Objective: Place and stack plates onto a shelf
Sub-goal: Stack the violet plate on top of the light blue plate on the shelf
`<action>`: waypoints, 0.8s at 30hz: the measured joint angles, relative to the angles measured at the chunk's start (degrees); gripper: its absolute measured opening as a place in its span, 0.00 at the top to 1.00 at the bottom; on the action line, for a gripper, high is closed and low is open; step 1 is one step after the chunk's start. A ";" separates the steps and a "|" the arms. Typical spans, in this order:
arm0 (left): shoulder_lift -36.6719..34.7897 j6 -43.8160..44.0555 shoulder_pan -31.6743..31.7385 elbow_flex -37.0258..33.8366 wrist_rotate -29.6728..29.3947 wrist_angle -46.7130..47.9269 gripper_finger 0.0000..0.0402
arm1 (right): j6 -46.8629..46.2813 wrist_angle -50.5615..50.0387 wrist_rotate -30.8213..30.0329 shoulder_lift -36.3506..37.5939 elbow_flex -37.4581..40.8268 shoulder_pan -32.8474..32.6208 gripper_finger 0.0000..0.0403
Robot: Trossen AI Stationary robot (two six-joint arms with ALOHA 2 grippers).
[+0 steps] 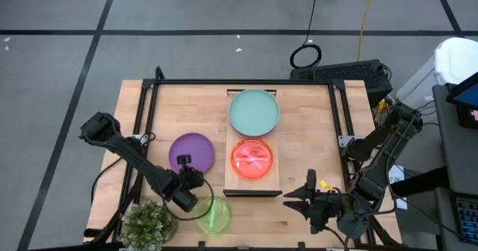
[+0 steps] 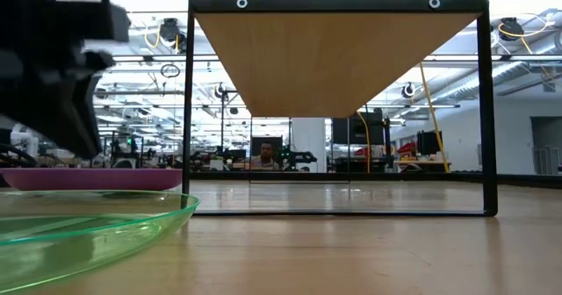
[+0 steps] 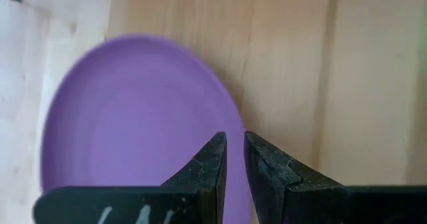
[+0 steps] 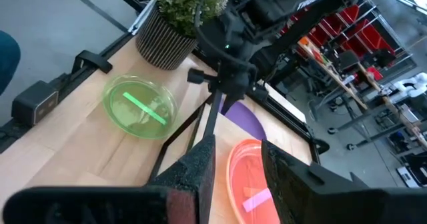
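Translucent green round plate (image 1: 213, 214) nearest, unheld. Left gripper (image 3: 235, 159) directly above round purple plastic plate's (image 3: 137, 121) near rim, fingers slightly parted, grasping nothing. Right gripper (image 4: 237, 159) empty, parted, farther right.

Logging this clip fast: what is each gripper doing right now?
Left gripper: open a little, empty, over the purple plate.
Right gripper: open, empty, beside the shelf.

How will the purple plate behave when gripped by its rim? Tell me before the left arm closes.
The purple plate looks like thin, shallow plastic, so probably light and fairly stiff. Its smooth surface lying flat on the tabletop may let it slide rather than lift. The left hand hovers over its edge; a rim pinch could tilt it.
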State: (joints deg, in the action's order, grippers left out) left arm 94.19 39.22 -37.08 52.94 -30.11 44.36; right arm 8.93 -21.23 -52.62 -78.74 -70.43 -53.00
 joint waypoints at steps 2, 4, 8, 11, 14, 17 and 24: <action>0.00 0.09 0.48 -2.32 0.14 -2.70 0.85 | 0.04 0.00 0.00 0.00 0.00 0.00 0.74; 0.00 0.34 0.70 -4.03 0.37 -5.67 0.85 | 0.07 0.00 0.00 0.00 0.00 0.00 0.74; 0.02 0.16 0.67 -5.26 -0.58 -8.57 0.85 | 0.09 0.00 0.00 0.00 0.00 0.00 0.74; 0.02 0.09 0.67 -5.29 -1.71 -8.27 0.83 | 0.09 0.00 0.02 0.00 0.00 0.00 0.74; 0.02 0.18 0.70 -5.26 -1.81 -8.21 0.79 | 0.09 0.01 0.10 0.00 0.00 0.00 0.74; 0.02 0.66 1.14 -5.26 -0.99 -8.16 0.74 | 0.09 0.08 0.13 0.00 0.00 0.00 0.74; 0.02 1.61 2.34 -5.26 -0.81 -7.79 0.65 | -0.63 0.13 0.17 0.00 0.00 0.00 0.74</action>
State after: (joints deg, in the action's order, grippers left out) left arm 94.21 40.83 -34.74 47.68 -30.92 36.57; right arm 8.30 -21.10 -52.45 -78.74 -70.43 -52.99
